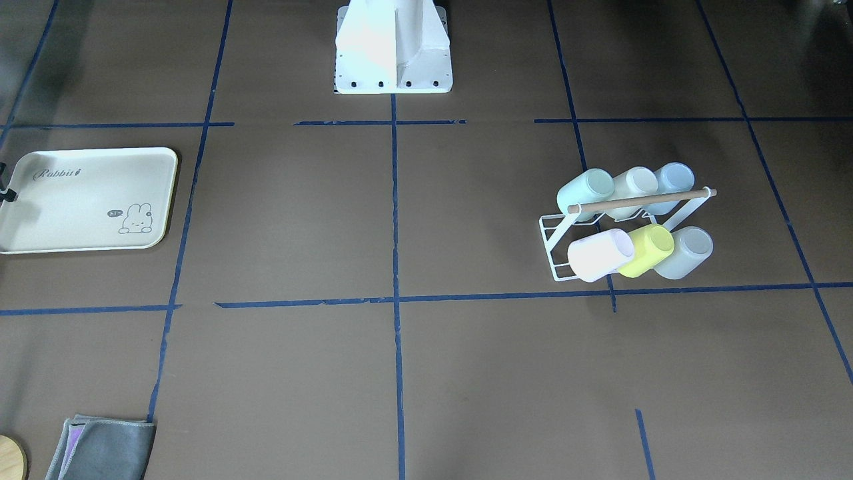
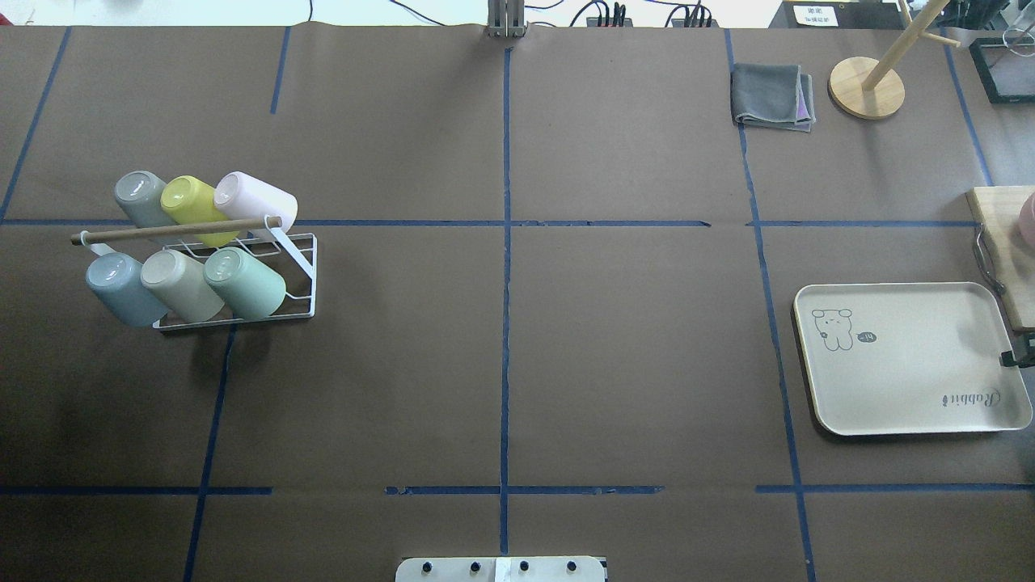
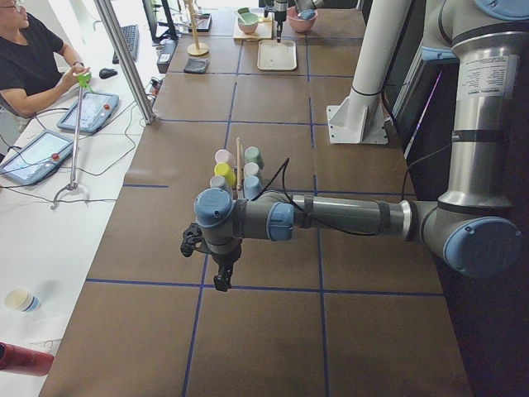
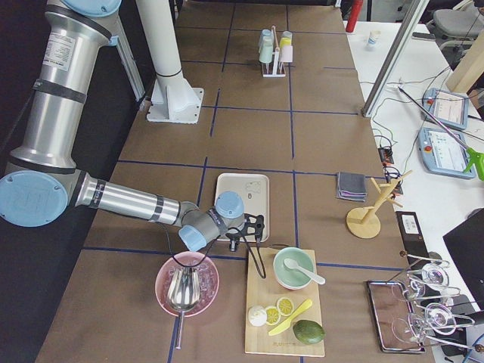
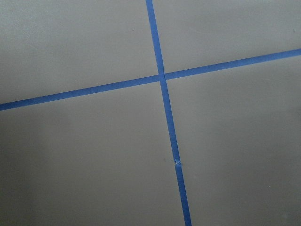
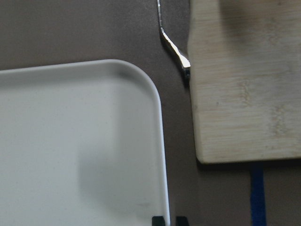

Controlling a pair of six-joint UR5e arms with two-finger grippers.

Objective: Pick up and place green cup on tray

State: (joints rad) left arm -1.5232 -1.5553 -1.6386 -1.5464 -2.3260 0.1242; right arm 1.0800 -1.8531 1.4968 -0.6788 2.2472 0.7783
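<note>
The pale mint-green cup lies tilted on a white wire rack at the table's left, at the right end of the row nearer the robot; it also shows in the front view. The cream Rabbit tray lies flat and bare at the far right. My right gripper hangs over the tray's outer rim, fingertips close together, holding nothing. My left gripper shows only in the left side view, beyond the rack's end; I cannot tell whether it is open or shut.
The rack also holds blue, cream, grey, yellow-green and pink cups under a wooden bar. A bamboo cutting board and a metal handle lie just beyond the tray. A grey cloth and a wooden stand sit at the far right.
</note>
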